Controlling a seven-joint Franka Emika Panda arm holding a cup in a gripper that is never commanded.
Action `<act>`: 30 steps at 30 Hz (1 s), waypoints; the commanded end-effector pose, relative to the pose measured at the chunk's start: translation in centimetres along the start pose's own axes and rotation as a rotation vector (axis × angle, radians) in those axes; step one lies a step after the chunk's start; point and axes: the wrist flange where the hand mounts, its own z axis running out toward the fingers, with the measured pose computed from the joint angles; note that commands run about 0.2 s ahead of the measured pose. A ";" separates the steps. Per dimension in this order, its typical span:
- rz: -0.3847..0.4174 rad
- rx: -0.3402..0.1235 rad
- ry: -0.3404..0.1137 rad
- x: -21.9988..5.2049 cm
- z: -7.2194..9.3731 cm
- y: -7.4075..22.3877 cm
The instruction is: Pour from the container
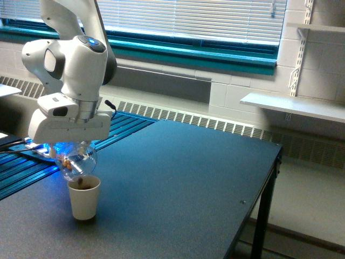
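The container point(77, 162) is a small clear round plastic cup, tipped over with its mouth pointing down. A few brown nut-like bits show inside it near the mouth. My gripper point(74, 148) is shut on the container, under the white arm at the exterior view's left. Directly below stands a white paper cup point(84, 197) on the dark table point(178, 178), with brown bits visible at its rim. The container's mouth hangs just above that rim.
A blue-lit slatted surface point(32, 162) lies behind the cups at the exterior view's left. The table's edge and a leg point(261, 216) are at the right. A white wall shelf point(294, 105) and a radiator grille run along the back wall.
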 end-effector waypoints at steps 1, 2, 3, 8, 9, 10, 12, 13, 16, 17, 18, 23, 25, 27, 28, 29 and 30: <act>-0.035 -0.016 -0.007 -0.3 0.1 -0.4; -0.036 -0.015 -0.006 -0.3 0.1 -0.5; -0.036 -0.012 -0.003 -0.3 -0.1 -0.6; -0.041 -0.013 0.004 -0.1 -0.4 -0.8; -0.042 -0.014 0.003 -0.1 -0.4 -0.9; -0.043 -0.016 0.003 0.0 -0.4 -0.9; -0.044 -0.016 0.005 0.0 -0.5 -1.0; -0.047 -0.018 0.005 0.1 -0.5 -1.0; -0.053 -0.028 0.002 -0.1 -0.3 -1.0; -0.057 -0.030 0.002 -0.2 -0.2 -1.0; -0.060 -0.028 0.001 -0.2 -0.2 -1.1; -0.076 -0.042 -0.009 -0.8 0.1 -1.0; -0.082 -0.055 -0.014 -1.0 0.4 -0.8; -0.083 -0.058 -0.013 -1.0 0.4 -0.7; -0.084 -0.063 -0.014 -1.1 0.5 -0.6; -0.088 -0.067 -0.014 -1.1 0.6 -0.6; -0.089 -0.067 -0.015 -1.1 0.6 -0.6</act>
